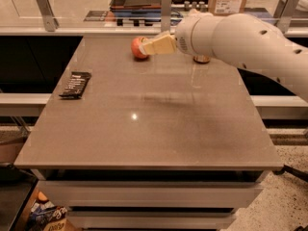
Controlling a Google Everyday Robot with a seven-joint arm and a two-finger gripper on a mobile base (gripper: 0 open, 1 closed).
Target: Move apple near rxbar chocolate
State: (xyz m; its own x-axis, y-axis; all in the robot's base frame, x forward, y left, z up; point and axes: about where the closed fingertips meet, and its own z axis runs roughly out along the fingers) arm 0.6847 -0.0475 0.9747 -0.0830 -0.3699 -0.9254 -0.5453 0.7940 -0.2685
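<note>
No legible text; end effector (146,47) in the air, short of apple (136,48)

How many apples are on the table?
1. The apple sits near the far edge of the table, the gripper partly covering it. The arm might hide another behind it.

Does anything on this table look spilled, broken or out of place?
Nothing stands out. The small round red apple sits whole near the far edge of the grey table, the flat black-wrapped snack bar lies near its left edge, and the cream gripper is held above the table.
</note>
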